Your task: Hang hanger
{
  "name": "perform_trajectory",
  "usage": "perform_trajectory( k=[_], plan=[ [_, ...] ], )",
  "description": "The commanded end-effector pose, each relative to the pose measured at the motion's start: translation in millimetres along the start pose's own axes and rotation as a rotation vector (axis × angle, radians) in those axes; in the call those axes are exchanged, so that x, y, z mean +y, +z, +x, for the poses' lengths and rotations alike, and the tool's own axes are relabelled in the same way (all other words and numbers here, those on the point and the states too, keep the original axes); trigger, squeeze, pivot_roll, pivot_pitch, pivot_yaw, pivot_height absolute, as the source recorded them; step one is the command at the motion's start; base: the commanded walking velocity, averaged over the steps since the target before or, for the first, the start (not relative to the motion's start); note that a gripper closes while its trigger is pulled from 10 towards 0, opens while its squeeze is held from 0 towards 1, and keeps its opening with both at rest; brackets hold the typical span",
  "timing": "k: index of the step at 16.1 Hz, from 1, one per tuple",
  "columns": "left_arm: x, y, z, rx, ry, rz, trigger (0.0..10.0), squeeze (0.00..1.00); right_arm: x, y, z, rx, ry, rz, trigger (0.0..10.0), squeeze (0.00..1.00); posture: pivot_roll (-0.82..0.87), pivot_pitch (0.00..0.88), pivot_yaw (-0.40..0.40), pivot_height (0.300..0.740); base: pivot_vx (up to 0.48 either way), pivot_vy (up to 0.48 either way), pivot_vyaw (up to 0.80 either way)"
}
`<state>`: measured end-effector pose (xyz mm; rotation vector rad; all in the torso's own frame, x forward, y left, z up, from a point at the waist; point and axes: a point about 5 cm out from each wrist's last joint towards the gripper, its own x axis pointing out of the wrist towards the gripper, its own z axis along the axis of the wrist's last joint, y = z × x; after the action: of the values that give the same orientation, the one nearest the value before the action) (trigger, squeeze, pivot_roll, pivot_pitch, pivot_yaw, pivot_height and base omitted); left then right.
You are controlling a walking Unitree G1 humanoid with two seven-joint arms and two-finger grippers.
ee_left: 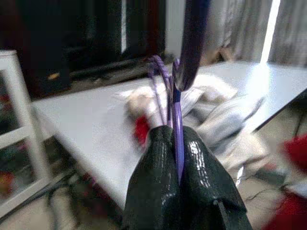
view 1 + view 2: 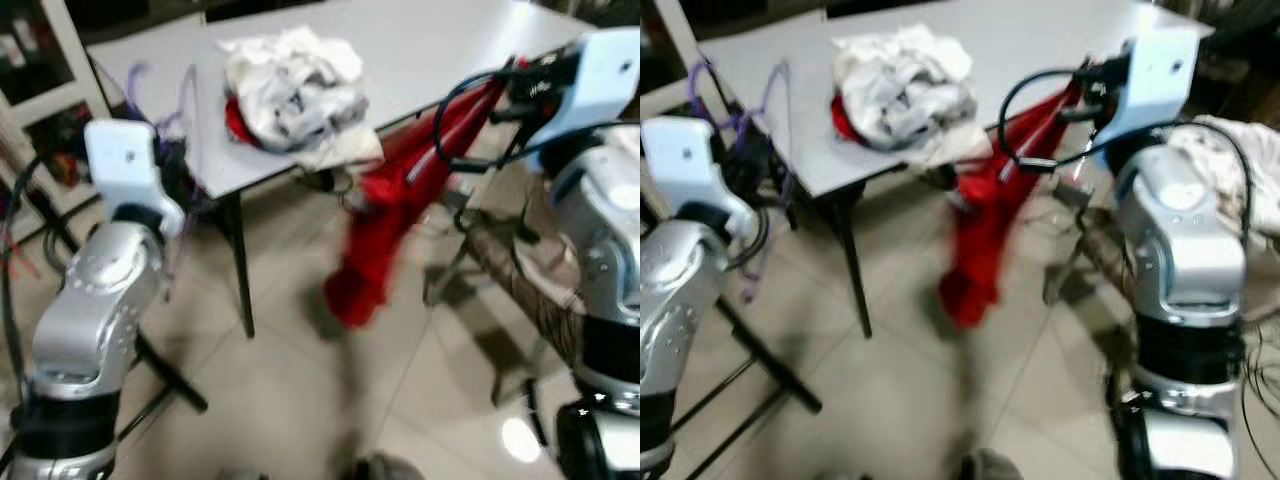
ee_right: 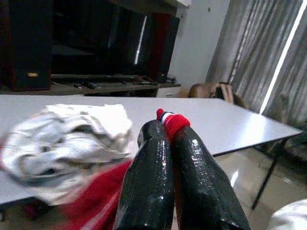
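A purple hanger point(image 1: 173, 103) is pinched between the fingers of my left gripper point(image 1: 172, 134), which is shut on it and held up at the table's left corner; the hanger's thin loops point(image 2: 186, 88) rise above that wrist. My right gripper point(image 3: 165, 128) is shut on a red garment by its red, white-striped cuff point(image 3: 173, 122). The red garment point(image 2: 385, 235) hangs from that gripper down toward the floor, beside the front edge of the grey table point(image 2: 440, 45). The picture is blurred.
A pile of white and red clothes point(image 2: 295, 90) lies on the table near its front edge. A black table leg point(image 2: 240, 265) and a black floor stand point(image 2: 165, 375) are close to my left arm. A cloth-draped chair point(image 2: 525, 270) stands at the right.
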<state>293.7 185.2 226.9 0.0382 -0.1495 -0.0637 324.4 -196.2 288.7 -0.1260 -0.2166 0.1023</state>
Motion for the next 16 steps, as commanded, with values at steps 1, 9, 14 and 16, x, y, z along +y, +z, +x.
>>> perform_trajectory(
  k=[1, 9, 14, 16],
  plan=[
    [-7.1, 1, 0.9, 0.007, -0.039, 0.001, 10.0, 0.0, -11.4, 17, 2.0, -0.049, -0.033, -0.023, 10.0, 0.0, 0.01, 0.053, -0.049, 0.74, 0.469, 0.0, 0.0],
    [3.8, 8, 2.2, 0.012, -0.033, 0.04, 10.0, 0.0, -6.8, 109, 65.9, -0.251, 0.038, 0.064, 10.0, 0.0, 0.01, 0.057, -0.049, 0.74, 0.47, 0.0, 0.0],
    [36.2, 17, 4.7, 0.003, 0.057, 0.129, 10.0, 0.0, 54.6, 222, 86.6, -0.617, 0.281, 0.399, 10.0, 0.0, 0.03, 0.042, -0.062, 0.74, 0.47, 0.0, 0.0],
    [59.2, 24, 2.2, -0.009, 0.138, 0.172, 10.0, 0.0, 58.9, 266, 75.0, -0.756, 0.366, 0.551, 10.0, 0.0, 0.05, 0.039, -0.078, 0.74, 0.471, 0.0, 0.0]
  ],
)
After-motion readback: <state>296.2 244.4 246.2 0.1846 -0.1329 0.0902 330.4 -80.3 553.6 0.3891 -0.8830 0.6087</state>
